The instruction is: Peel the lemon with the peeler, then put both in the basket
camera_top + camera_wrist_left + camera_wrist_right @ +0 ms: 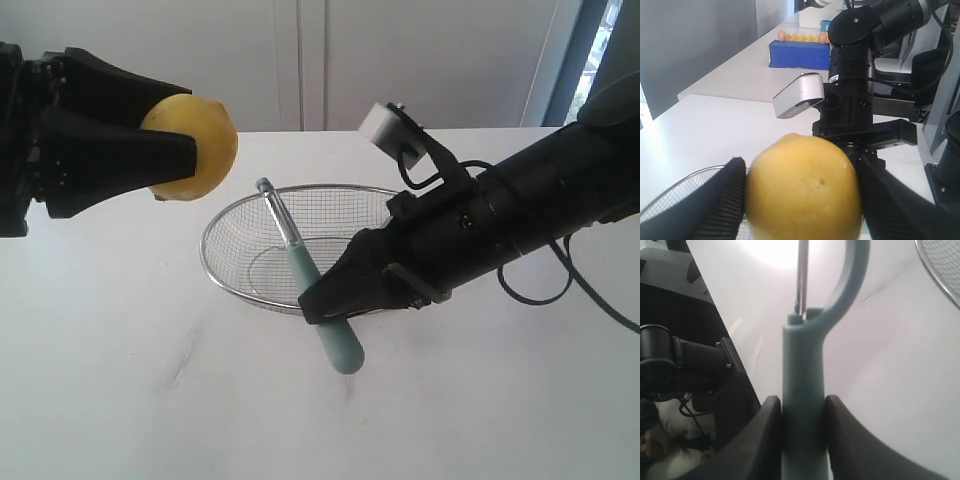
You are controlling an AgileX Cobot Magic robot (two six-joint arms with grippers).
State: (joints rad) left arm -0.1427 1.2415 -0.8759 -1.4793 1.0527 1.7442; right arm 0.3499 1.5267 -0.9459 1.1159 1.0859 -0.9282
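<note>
- Now, you have one lemon (pixel 200 150), clamped between the two fingers of the left gripper (pixel 185 130) and held in the air, up and left of the basket
- One peeler (pixel 300 265): the right gripper (pixel 803 410) pinches its teal handle, jaws narrow; it is tilted, blade end up over the basket, apart from the lemon
- One basket (pixel 235 240), wire mesh, on the white table (pixel 120 380)
- Far bench, left wrist view: one blue tray (pixel 800 55), where you can count two eggs (pixel 782 35)
- White thing (pixel 834 77) on the right arm: any writing on it is too small to read

One lemon (pixel 192 145), one peeler (pixel 300 265), one basket (pixel 235 235).
</note>
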